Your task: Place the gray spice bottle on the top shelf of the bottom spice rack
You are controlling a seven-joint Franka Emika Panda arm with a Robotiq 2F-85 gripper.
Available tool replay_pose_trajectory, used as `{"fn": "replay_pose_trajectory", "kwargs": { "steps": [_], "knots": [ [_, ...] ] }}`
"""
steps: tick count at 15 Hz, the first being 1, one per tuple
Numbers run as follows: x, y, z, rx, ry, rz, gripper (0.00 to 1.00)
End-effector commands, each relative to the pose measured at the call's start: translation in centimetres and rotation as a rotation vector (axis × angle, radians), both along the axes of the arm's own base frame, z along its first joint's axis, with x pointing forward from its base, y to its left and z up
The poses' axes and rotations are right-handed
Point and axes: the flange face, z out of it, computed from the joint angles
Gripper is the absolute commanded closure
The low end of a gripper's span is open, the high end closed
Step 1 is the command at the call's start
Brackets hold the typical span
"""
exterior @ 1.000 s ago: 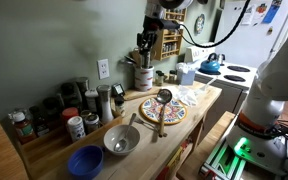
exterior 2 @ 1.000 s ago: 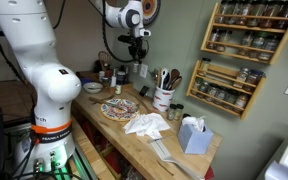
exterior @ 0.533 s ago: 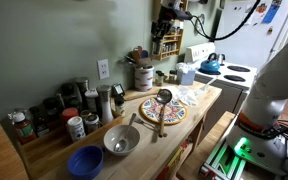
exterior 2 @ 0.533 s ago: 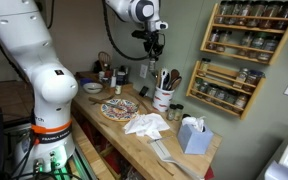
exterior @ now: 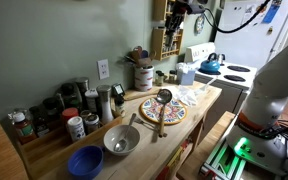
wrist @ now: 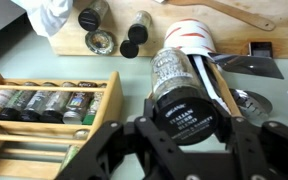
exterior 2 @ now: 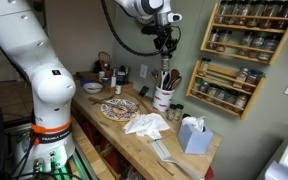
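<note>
Sage-green kitchen wall holds two racks in an exterior view. The lower wooden spice rack (exterior 2: pixel 228 88) sits at about 4 o'clock from the black Robotiq gripper (exterior 2: pixel 165 47), well apart. The gripper is clenched on the gray spice bottle (wrist: pixel 180 78), dark cap toward the wrist camera. It hangs high above the wooden countertop (exterior 2: pixel 170 141), likely so it clears the white utensil crock (exterior 2: pixel 164 98) at 6 o'clock. In the wrist view a jar-filled wooden shelf (wrist: pixel 44 105) lies at 9 o'clock; which rack it belongs to is unclear.

The arm (exterior 2: pixel 134 8) reaches high, gripper (exterior 2: pixel 166 45) pointing down, clamped on the spice bottle (wrist: pixel 179 75).
</note>
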Motion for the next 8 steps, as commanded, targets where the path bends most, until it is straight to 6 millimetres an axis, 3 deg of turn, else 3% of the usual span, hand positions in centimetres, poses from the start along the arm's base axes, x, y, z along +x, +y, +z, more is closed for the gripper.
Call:
{"fn": "replay_pose_trajectory", "kwargs": {
  "steps": [1, 7, 8],
  "knots": [
    [-0.9, -2.9, 0.8, -0.034, -0.003, 0.029, 0.7],
    [-0.8, -7.0, 1.6, -0.017, -0.022, -0.008, 0.7],
    [-0.9, -6.3, 1.1, -0.022, -0.014, -0.006, 0.45]
  ]
}}
